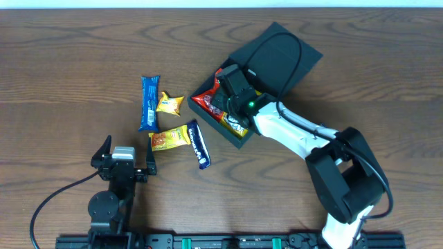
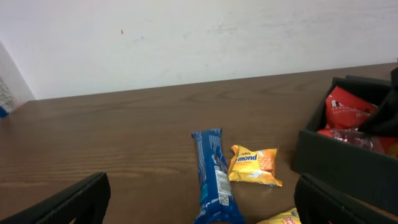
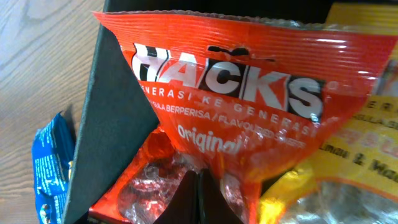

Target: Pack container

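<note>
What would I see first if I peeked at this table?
The bright orange-red HACKS packet pops out, sitting in the dark container right of the middle, with the right arm's jaws shut at it. Left of the container, four snack packets lie loose on the wooden table, the long blue bar farthest left.

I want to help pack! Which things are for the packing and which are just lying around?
For the job: container, red Hacks packet inside it, right gripper shut at that packet, long blue packet, small yellow packet, bigger yellow packet, dark blue bar.
Just lying about: left gripper, open and idle; black cable.
</note>
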### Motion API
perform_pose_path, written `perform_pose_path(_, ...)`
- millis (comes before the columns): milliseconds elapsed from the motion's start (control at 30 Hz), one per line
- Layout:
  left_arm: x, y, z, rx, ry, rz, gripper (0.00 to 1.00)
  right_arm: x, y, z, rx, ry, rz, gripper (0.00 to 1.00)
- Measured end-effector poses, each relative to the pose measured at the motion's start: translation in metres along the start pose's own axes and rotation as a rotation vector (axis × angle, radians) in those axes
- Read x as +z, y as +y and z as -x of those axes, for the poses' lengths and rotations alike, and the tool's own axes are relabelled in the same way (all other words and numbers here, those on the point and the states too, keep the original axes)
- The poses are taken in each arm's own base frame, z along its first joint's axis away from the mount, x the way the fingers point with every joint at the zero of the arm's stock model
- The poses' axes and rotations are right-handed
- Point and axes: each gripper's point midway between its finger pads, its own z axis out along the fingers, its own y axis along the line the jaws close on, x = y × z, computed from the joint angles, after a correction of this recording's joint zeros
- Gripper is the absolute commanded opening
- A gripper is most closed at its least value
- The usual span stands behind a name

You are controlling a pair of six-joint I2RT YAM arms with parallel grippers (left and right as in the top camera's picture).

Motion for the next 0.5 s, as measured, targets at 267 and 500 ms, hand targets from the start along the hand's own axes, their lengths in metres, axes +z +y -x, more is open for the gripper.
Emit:
perform_pose_path(267, 0.000, 0.000, 0.000, 0.000, 0.000, 0.000, 0.95, 0.014, -0.002, -0.005, 0.000, 0.014, 0.001, 0.01)
perform_pose_path(500, 0.000, 0.000, 0.000, 0.000, 0.000, 0.000, 0.95, 0.014, -0.001, -0.005, 0.000, 0.017, 0.010, 0.02)
